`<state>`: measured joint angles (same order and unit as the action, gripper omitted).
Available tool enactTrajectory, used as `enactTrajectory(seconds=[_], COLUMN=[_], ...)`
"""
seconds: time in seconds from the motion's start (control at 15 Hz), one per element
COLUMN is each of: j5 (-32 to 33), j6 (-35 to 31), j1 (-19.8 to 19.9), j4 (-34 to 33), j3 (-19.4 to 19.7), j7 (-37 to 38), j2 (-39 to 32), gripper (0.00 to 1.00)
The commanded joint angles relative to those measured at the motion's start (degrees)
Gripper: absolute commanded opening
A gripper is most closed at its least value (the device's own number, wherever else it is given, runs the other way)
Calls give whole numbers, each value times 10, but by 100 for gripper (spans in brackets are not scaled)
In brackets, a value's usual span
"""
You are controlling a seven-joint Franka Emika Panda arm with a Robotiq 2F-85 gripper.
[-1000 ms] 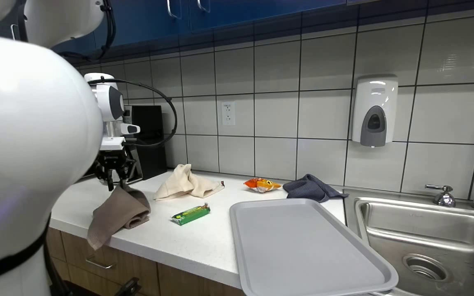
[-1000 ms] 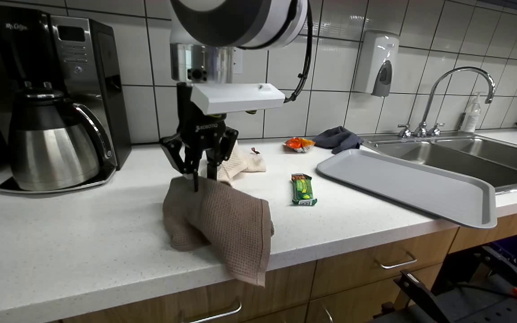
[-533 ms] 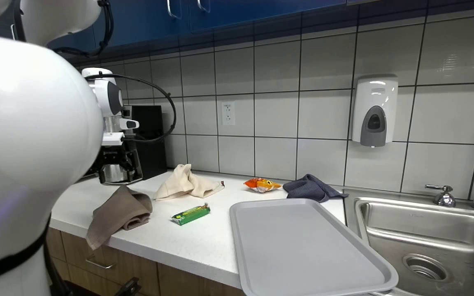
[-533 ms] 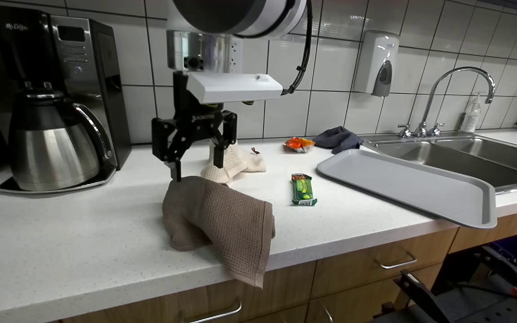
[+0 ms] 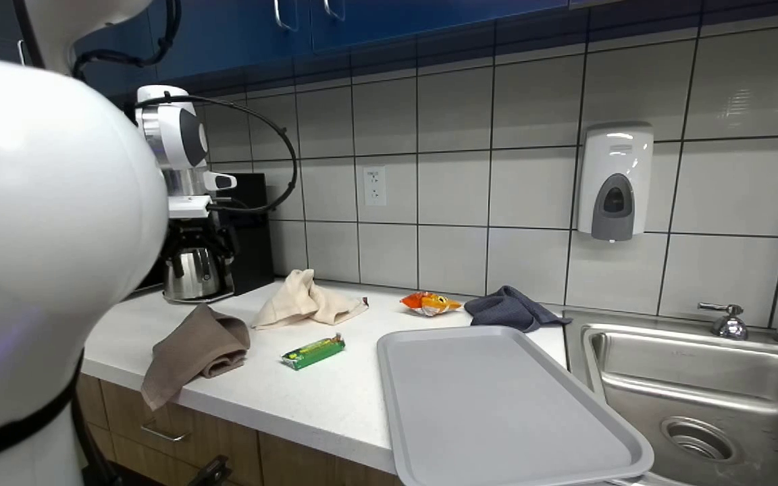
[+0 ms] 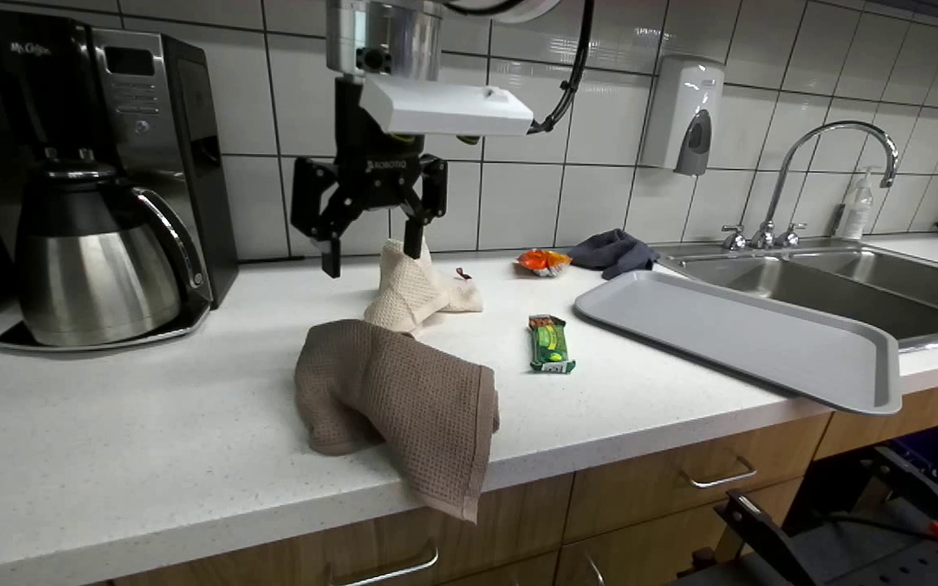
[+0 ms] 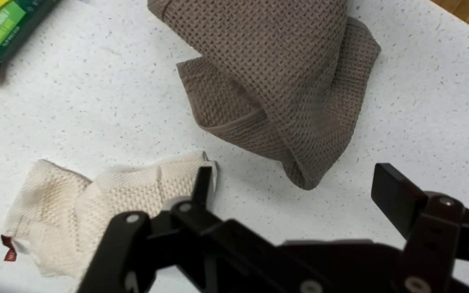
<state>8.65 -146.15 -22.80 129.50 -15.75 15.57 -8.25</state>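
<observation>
- Brown waffle-weave cloth (image 6: pixel 428 407) in a loose folded heap at the front of the white speckled counter (image 6: pixel 151 431); one end droops over the edge, above wooden drawers (image 6: pixel 624 496).
- Gripper (image 6: pixel 372 252) hangs in the air over the counter, jaws spread well apart, fingertips apart from the brown cloth.
- Wrist view: a pointed fold of that cloth aims at the space between the black fingers (image 7: pixel 399 201); one finger partly covers the cream cloth (image 5: pixel 308 304) in the line of sight.
- Cream cloth bunched to a peak near the brown one, small red tag (image 7: pixel 9 248) at a corner.
- Green-wrapped bar (image 6: pixel 550 343) lying flat, between the brown cloth and a grey tray (image 6: pixel 746 342).
- Tray juts past the counter's front edge, beside the steel sink (image 5: pixel 699 385).
- Orange packet (image 5: pixel 429 304) just beside a dark blue cloth (image 5: pixel 507 308), both near the tiled wall.
- Coffee maker's steel carafe (image 6: pixel 103 277) well apart from the cloths.
</observation>
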Motion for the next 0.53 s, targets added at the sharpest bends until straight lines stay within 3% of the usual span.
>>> enactTrajectory(seconds=[0.0,0.47], j5=[-9,-8], j6=[1,-2], j1=[17,54], j4=[44,104], j3=[1,14], j7=[5,16], j2=[62,130], gripper=[100,100])
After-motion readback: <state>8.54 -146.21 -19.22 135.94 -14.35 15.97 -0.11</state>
